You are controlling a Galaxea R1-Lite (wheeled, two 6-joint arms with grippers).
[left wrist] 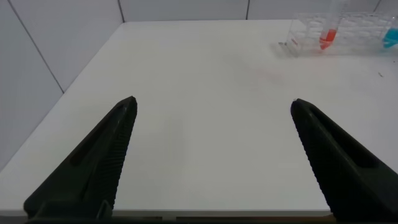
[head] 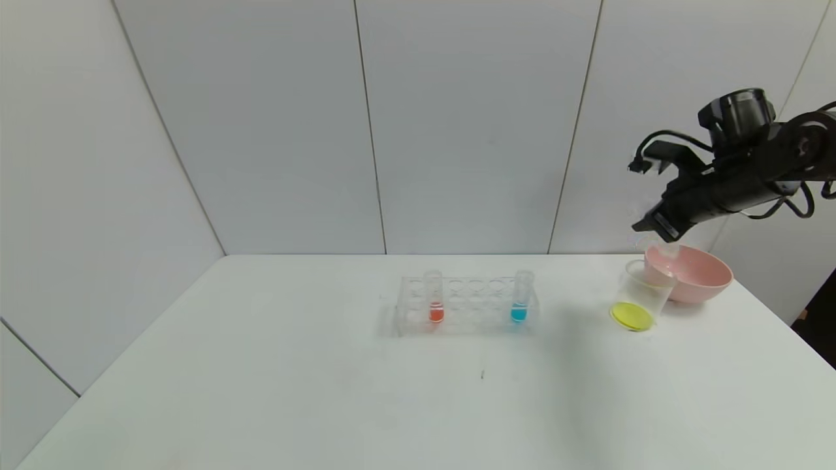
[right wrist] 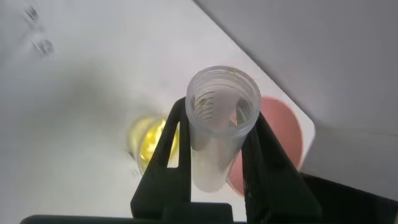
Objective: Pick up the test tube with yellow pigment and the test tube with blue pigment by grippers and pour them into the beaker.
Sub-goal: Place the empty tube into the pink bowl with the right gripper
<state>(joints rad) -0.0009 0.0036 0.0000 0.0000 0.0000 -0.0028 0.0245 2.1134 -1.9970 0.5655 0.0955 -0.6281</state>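
My right gripper [head: 656, 228] is shut on the clear yellow-pigment test tube [head: 667, 249], held tilted mouth-up over the beaker [head: 643, 290]. In the right wrist view the tube [right wrist: 221, 124] sits between the fingers [right wrist: 171, 143] and looks nearly empty. Yellow liquid lies in the bottom of the beaker [right wrist: 146, 143]. The blue-pigment test tube [head: 520, 297] stands upright at the right end of the rack. My left gripper [left wrist: 212, 104] is open and empty above the table's near left part; it does not show in the head view.
A clear many-holed rack [head: 467, 303] stands mid-table and also holds a red-orange tube [head: 435, 299]. A pink bowl [head: 695, 274] sits just behind and right of the beaker, near the table's right edge. The rack also shows in the left wrist view [left wrist: 348, 28].
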